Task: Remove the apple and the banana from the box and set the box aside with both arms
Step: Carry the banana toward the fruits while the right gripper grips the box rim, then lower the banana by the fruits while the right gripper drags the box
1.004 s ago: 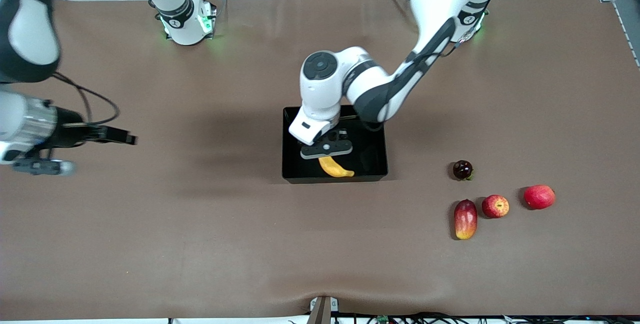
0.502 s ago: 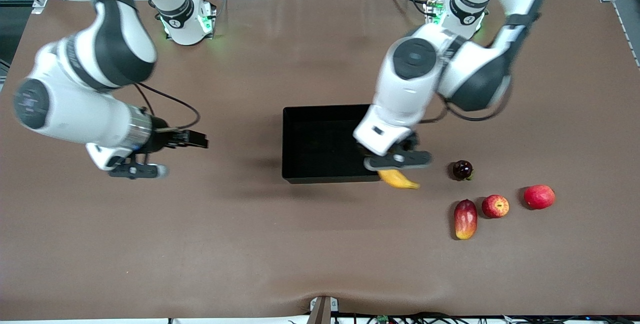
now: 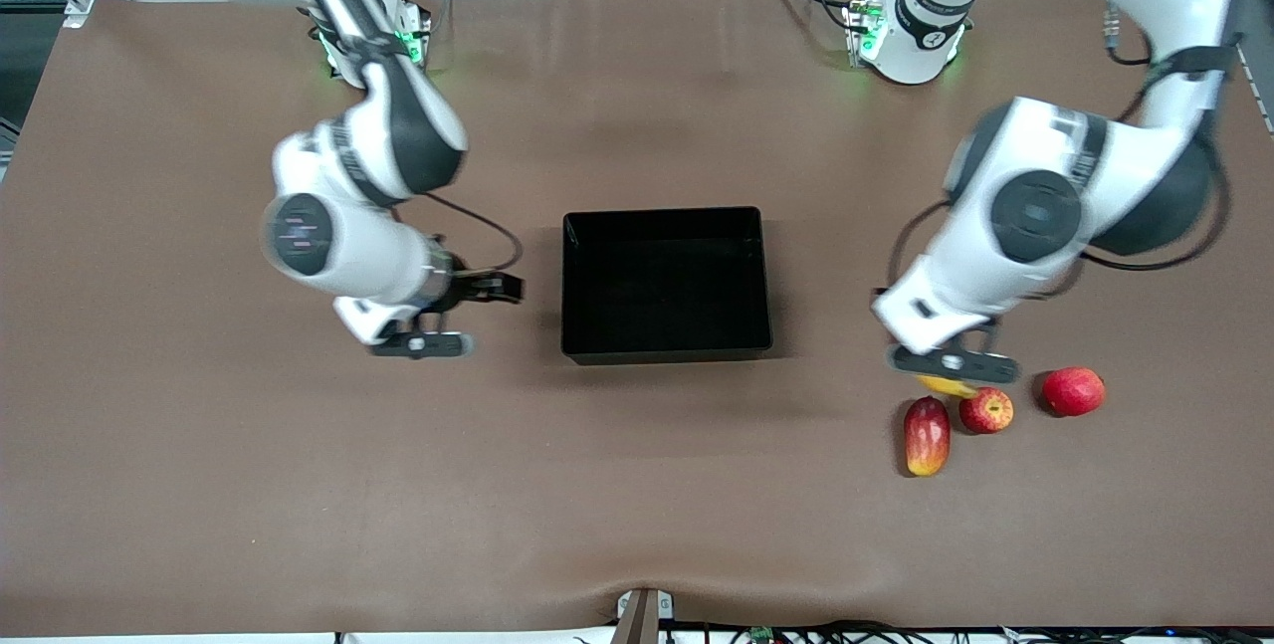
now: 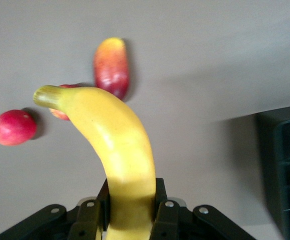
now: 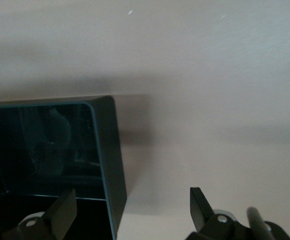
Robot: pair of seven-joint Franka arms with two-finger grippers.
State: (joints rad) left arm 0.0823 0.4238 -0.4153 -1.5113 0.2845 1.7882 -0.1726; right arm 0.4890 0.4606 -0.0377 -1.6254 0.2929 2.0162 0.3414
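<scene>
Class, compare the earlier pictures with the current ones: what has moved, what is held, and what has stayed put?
The left tool, shut on the banana throughout, carried it from over the box toward the left arm's end; it now hangs over the apple and its neighbours. The right tool, open, swung in beside the box. Box, apple, mango-like fruit and the other red fruit stayed put; the dark fruit is now hidden.

A high front camera faced both robot bases. Wrist cameras looked close past each claw; all three shared the black rectangular plastic bin (image 3: 665, 284).
</scene>
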